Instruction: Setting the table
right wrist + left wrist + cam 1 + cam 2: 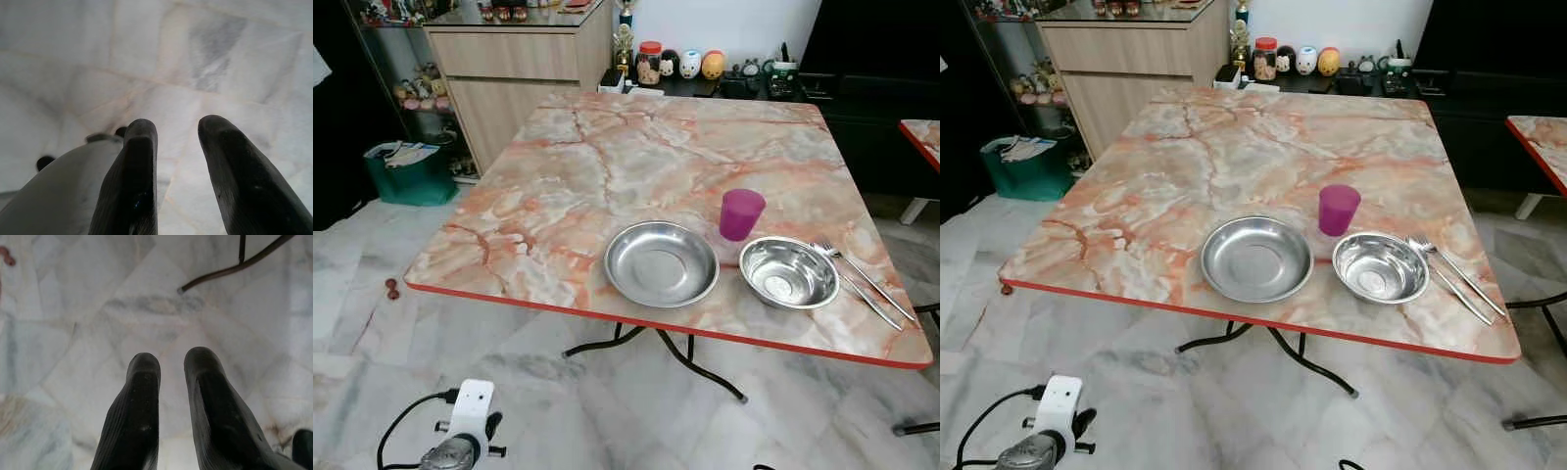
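Observation:
A marble-patterned table (pixel 607 166) with a red edge stands before me. Near its front edge lie a shallow steel plate (pixel 661 263) and, to its right, a steel bowl (pixel 788 272). Just behind the gap between them a purple cup (pixel 741 213) stands upright. A fork (pixel 862 277) and a second piece of cutlery (pixel 867 301) lie to the right of the bowl. My left arm (pixel 462 433) hangs low at the bottom left. The left gripper (pixel 172 369) and the right gripper (pixel 178 132) are both open over the marble floor, holding nothing.
A wooden cabinet (pixel 519 69) and a green basket (pixel 409 174) stand at the back left. A dark low unit (pixel 744 83) with jars sits behind the table. Another table's corner (pixel 922 137) and a black chair leg (pixel 913 428) are on the right. Black table legs (pixel 695 367) spread underneath.

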